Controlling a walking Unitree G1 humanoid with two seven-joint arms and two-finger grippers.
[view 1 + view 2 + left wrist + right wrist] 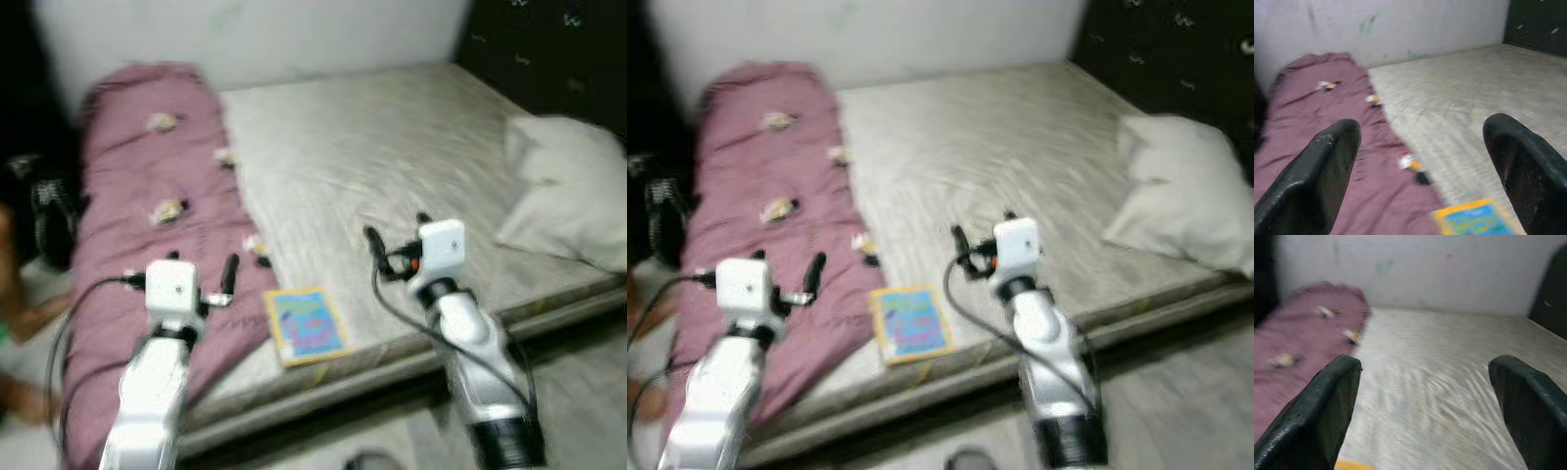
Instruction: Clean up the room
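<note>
Both my left hand (pixel 201 269) and right hand (pixel 397 240) hover spread and empty above the bed (pixel 392 147). The book (pixel 306 326) lies near the mattress edge beside the purple blanket (pixel 147 176); tidying looks barely begun, pillow (pixel 568 186) askew.

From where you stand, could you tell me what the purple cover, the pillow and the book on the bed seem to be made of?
Purple cover: soft matte fabric, folded and creased, probably a quilt. Pillow: pale cloth over soft filling, judging by its slumped, rumpled shape. Book: likely paper or card, flat with a colourful printed cover; blur hides any gloss.
</note>
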